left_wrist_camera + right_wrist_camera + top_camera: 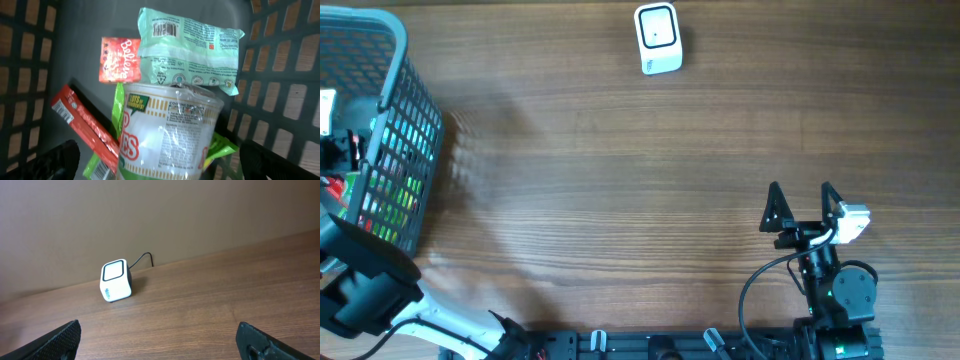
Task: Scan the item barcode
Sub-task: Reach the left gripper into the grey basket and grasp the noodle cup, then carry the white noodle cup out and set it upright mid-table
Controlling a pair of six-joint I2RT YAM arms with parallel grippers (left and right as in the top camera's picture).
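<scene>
Cup-noodle tub [170,135] lies on its side in the basket [30,75], the nearest thing to the L gripper [167,167]. That gripper hangs right over it w/ jaws spread as wide as they go and nothing held. Reads as a pre-pick hover, since items must leave the basket before any scan. Tub sits centred btwn the fingers, so prob. the target, tho can't be sure.

Deeper in the basket:
- Green packets [119,107] are tucked against the tub.
- Red stick pack [85,125] slants beside it.
- Red sachet [120,60] lies further in.
- Mint-green packet [187,50] is furthest in, its barcode [165,29] facing up, so an easy alt pick.

Outside the basket, well apart across the table [620,180], the R gripper [801,195] is also wide open and empty. It's aimed toward the scanner [658,38], likely parked clear or ready for a handover.

Scanner stands well away from the basket by the table's far edge. Its window tilts toward the arms so a code can be shown to it, and its cable [142,259] runs off behind.
</scene>
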